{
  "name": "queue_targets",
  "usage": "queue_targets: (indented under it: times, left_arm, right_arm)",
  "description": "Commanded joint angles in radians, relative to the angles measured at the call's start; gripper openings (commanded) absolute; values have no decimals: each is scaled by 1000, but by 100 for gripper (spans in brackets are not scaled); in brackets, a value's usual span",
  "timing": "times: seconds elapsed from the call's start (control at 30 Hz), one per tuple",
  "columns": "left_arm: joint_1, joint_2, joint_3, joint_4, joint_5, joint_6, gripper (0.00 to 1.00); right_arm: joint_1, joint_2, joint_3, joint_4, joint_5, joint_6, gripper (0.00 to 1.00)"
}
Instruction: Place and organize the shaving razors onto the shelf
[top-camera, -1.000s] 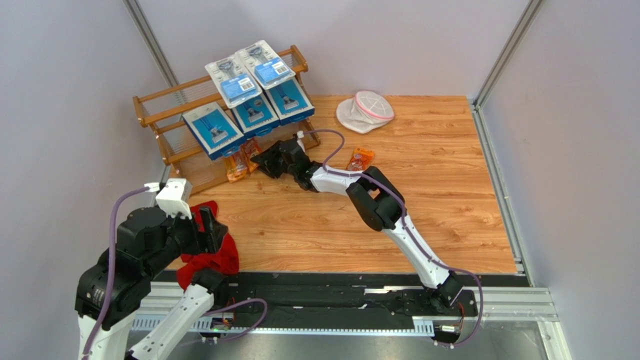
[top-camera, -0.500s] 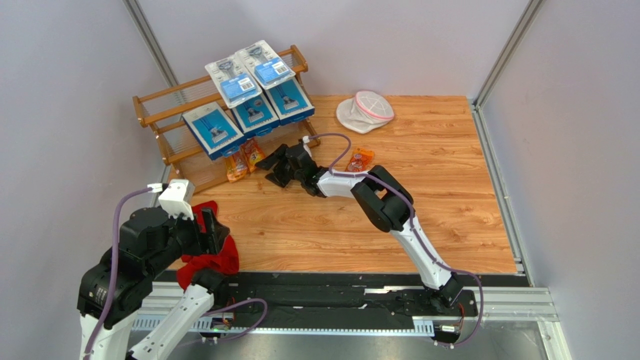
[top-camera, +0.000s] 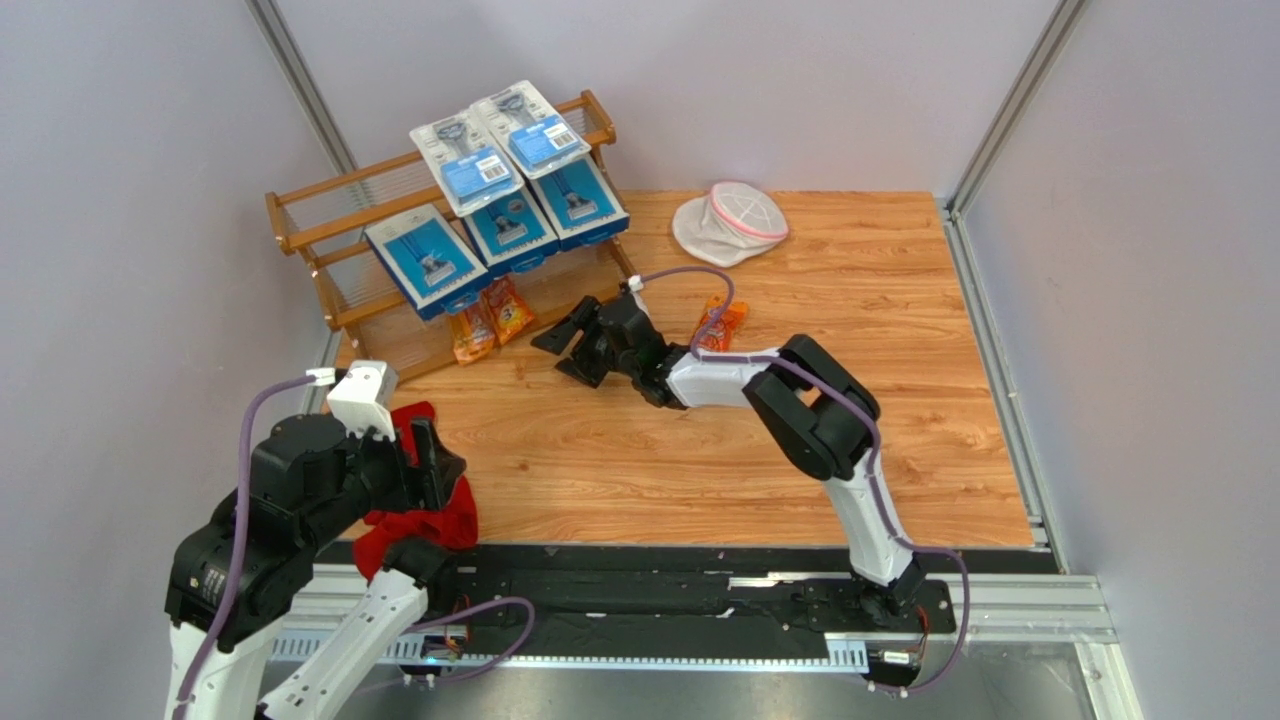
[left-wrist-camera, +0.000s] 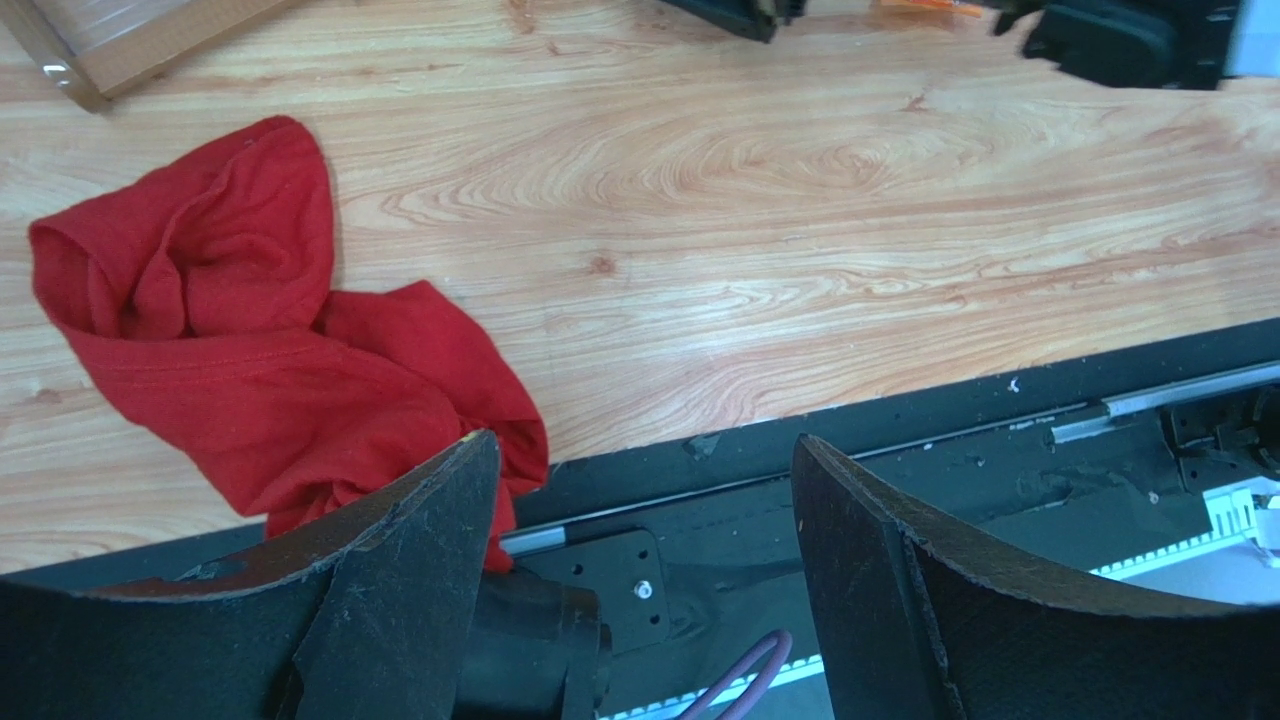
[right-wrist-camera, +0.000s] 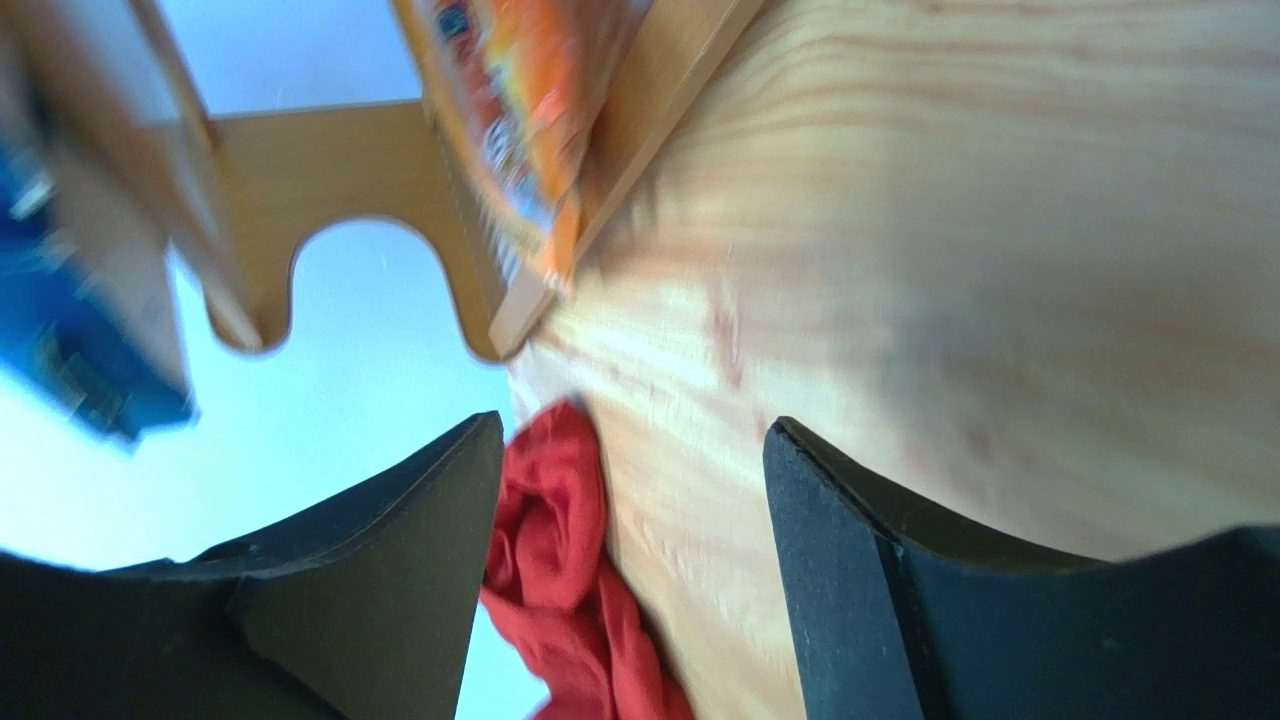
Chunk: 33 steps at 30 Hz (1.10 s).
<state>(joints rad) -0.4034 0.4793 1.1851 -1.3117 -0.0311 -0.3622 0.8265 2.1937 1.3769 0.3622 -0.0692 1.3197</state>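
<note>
The right arm reaches from its base at the near edge low across the desk (top-camera: 902, 450) toward the far-left corner, elbow raised and forearm almost level. Its end effector (top-camera: 576, 350) hovers just in front of the shelf (top-camera: 338, 186), fingers spread and holding nothing. The right wrist view shows the red cloth and bare desk between them.

The left arm is folded up at the near-left corner. Its end effector (left-wrist-camera: 643, 450) hangs above the near edge, beside the red cloth (left-wrist-camera: 256, 345), fingers apart and empty.

The shelf stands in the far-left corner. It carries two clear blister packs (top-camera: 469, 162) on top and three blue boxes (top-camera: 511, 228) in a row leaning below them. Two orange bags (top-camera: 492, 320) stand side by side at its lowest rail. A third orange bag (top-camera: 721, 320) lies on the desk near the middle, just beside the right forearm.

One white pouch (top-camera: 732, 221) sits by the far edge.
</note>
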Motion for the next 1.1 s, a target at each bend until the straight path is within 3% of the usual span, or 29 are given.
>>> queue_targets:
  times: [0.0, 0.2, 0.37, 0.57, 0.77, 1.07]
  left_arm:
    - [3, -21, -21, 52, 31, -18, 79]
    - [3, -36, -50, 54, 56, -20, 79]
    - [3, -38, -65, 78, 72, -32, 79]
    - [2, -33, -87, 108, 111, -53, 79]
    - [3, -30, -91, 115, 122, -61, 79]
    - [3, -34, -101, 124, 137, -75, 78]
  right_arm:
    - [-26, -204, -78, -111, 31, -152, 69]
    - [-144, -458, -172, -432, 65, -330, 75]
    - [-328, -652, -257, -564, 37, -404, 77]
    - [-515, -752, -329, -695, -38, -462, 79]
    - [-575, -755, -442, -652, -125, -432, 79]
    - [-579, -678, -533, -433, -265, -259, 77]
